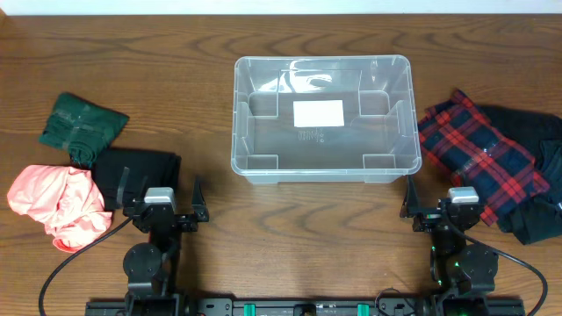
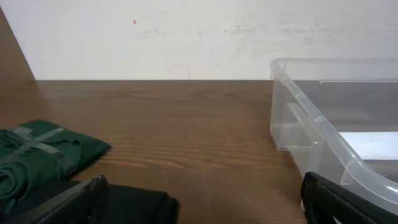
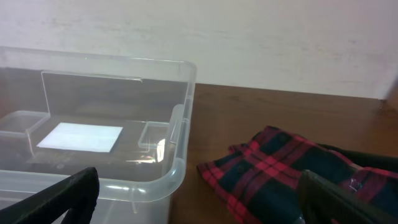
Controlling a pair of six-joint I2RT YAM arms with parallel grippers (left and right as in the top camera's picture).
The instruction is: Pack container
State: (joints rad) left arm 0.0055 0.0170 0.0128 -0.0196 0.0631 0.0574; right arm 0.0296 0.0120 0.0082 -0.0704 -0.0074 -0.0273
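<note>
The clear plastic container (image 1: 321,118) stands empty at the table's middle, a white label on its base; it also shows in the left wrist view (image 2: 323,134) and the right wrist view (image 3: 99,143). My left gripper (image 1: 161,197) is open and empty near the front edge, beside a folded black cloth (image 1: 138,174). My right gripper (image 1: 450,200) is open and empty, beside a red plaid cloth (image 1: 479,154), which also shows in the right wrist view (image 3: 273,171).
A dark green cloth (image 1: 81,127) and a salmon-pink cloth (image 1: 60,200) lie at the left. A black garment (image 1: 540,206) lies under the plaid cloth at the right edge. The green cloth shows in the left wrist view (image 2: 37,158).
</note>
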